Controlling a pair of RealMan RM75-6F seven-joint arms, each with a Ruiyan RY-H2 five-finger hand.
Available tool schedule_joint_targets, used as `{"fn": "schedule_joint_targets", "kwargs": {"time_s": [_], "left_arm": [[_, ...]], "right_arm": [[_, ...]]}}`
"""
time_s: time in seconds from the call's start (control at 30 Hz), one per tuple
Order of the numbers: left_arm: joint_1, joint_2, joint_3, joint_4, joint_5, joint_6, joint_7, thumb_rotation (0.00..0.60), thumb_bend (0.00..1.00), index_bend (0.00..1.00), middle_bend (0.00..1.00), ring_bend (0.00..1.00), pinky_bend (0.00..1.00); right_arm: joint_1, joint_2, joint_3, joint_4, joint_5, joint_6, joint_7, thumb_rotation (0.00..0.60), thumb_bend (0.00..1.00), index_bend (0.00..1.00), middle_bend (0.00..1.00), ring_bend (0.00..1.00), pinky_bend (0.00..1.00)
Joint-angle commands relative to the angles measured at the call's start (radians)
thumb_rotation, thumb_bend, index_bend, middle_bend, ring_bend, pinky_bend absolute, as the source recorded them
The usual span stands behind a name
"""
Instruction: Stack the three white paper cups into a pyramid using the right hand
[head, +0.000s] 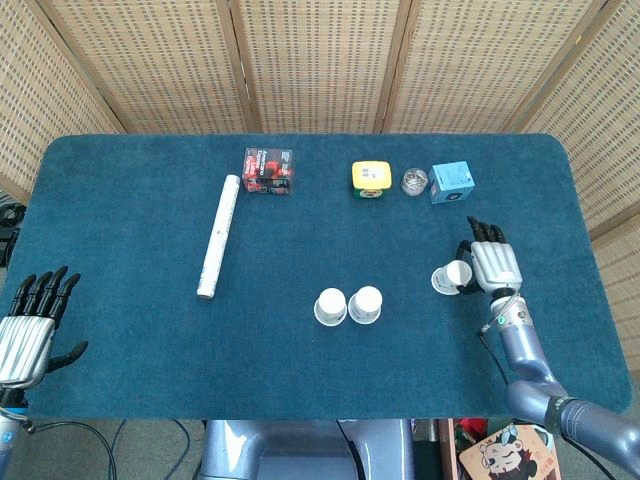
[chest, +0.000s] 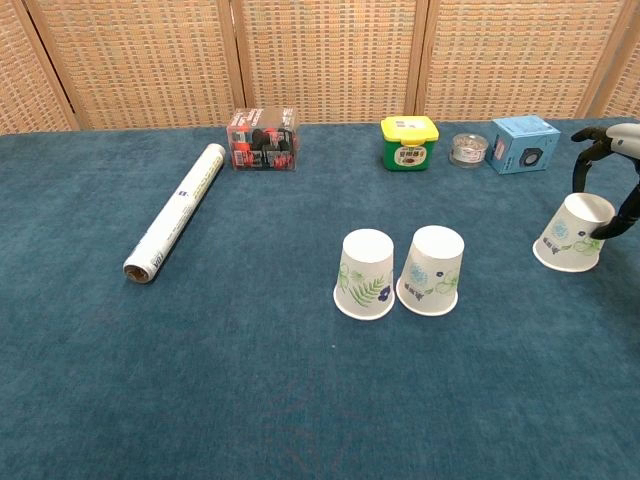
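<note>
Evidently the right hand (head: 494, 265) curled around the third cup (chest: 571, 233), fingers over its top, though whether it truly gripped could not be told. That cup stood upside down on the blue cloth table (head: 120, 230), tilted toward the hand. Main risk: a thin paper wall crushing or slipping under a loose hold, or the lift knocking the 2 base cups (chest: 400, 272), which stood touching, well off to the hand's left. Wicker screens (head: 320, 60) stood behind. The left hand (head: 28, 330) hung released.
</note>
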Motion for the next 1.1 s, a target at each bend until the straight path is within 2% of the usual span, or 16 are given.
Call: {"fn": "schedule_joint_targets", "kwargs": {"time_s": [0.03, 0.3, 0.5, 0.73, 0.9, 1.1], "left_arm": [[0.001, 0.001, -0.001, 0.001, 0.0, 0.002, -0.003, 0.6, 0.21, 0.0, 0.0, 0.0, 0.0], [0.001, 0.001, 0.0, 0.002, 0.001, 0.003, -0.006, 0.6, 0.21, 0.0, 0.0, 0.0, 0.0], [0.003, 0.002, 0.002, -0.001, 0.005, 0.006, -0.005, 0.6, 0.21, 0.0, 0.0, 0.0, 0.0], [0.007, 0.003, 0.003, -0.001, 0.01, 0.016, -0.005, 0.6, 0.21, 0.0, 0.0, 0.0, 0.0], [0.006, 0.003, 0.003, -0.001, 0.009, 0.014, -0.005, 0.6, 0.21, 0.0, 0.0, 0.0, 0.0], [0.006, 0.002, 0.003, -0.001, 0.007, 0.011, -0.003, 0.6, 0.21, 0.0, 0.0, 0.0, 0.0]], "right_arm": [[-0.001, 0.004, 0.002, -0.012, -0.008, 0.008, -0.004, 0.6, 0.08, 0.53, 0.02, 0.0, 0.0], [-0.001, 0.039, 0.018, -0.081, -0.027, 0.046, -0.024, 0.6, 0.08, 0.53, 0.02, 0.0, 0.0], [-0.002, 0.121, 0.036, -0.273, -0.077, 0.124, -0.085, 0.6, 0.08, 0.53, 0.01, 0.0, 0.0], [0.012, 0.181, 0.052, -0.49, -0.074, 0.183, -0.2, 0.6, 0.08, 0.53, 0.01, 0.0, 0.0], [0.028, 0.199, 0.059, -0.573, -0.08, 0.203, -0.248, 0.6, 0.08, 0.53, 0.01, 0.0, 0.0], [0.045, 0.196, 0.063, -0.624, -0.07, 0.21, -0.276, 0.6, 0.08, 0.53, 0.01, 0.0, 0.0]]}}
